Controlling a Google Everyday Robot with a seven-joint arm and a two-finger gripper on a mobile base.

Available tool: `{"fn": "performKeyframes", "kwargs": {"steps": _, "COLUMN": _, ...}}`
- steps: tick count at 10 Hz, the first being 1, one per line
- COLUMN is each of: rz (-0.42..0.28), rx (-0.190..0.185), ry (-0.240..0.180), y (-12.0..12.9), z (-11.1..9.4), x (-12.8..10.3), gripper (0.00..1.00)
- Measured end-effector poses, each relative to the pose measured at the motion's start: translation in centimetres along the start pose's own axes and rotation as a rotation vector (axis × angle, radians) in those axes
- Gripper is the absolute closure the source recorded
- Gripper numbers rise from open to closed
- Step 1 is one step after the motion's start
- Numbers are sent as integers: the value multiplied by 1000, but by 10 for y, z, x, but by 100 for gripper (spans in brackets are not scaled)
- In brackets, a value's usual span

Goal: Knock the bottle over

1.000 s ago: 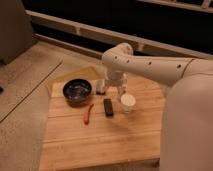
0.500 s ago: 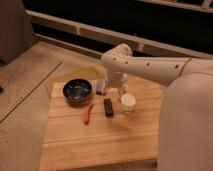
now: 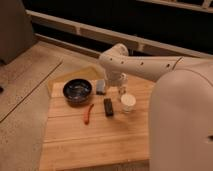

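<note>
One gripper (image 3: 121, 83) over wooden table (image 3: 95, 142), speckled floor (image 3: 25, 102).

Pincer (image 3: 121, 80) by bottle (image 3: 121, 91), behind cup (image 3: 128, 102)

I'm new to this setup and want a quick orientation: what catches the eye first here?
The big white robot arm stretching in from the right dominates the view. Its gripper hangs low over the far part of the wooden table, just behind a white cup. Next comes the dark bowl at the table's far left, with a thin red item and a black bar lying nearer the camera.
</note>
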Motion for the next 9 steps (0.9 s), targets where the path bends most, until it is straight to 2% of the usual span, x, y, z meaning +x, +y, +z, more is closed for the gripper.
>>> {"fn": "performKeyframes", "kwargs": {"steps": 2, "rz": 14, "rx": -34, "ry": 6, "y": -6, "z": 13, "x": -8, "gripper": 35}}
{"fn": "performKeyframes", "kwargs": {"steps": 3, "rz": 16, "rx": -37, "ry": 7, "y": -10, "z": 16, "x": -11, "gripper": 35}}
{"fn": "performKeyframes", "kwargs": {"steps": 7, "rz": -19, "rx": -33, "ry": -34, "y": -23, "z": 12, "x": -32, "gripper": 35}}
{"fn": "performKeyframes", "kwargs": {"steps": 9, "rz": -46, "rx": -18, "ry": -47, "y": -31, "z": 16, "x": -42, "gripper": 35}}
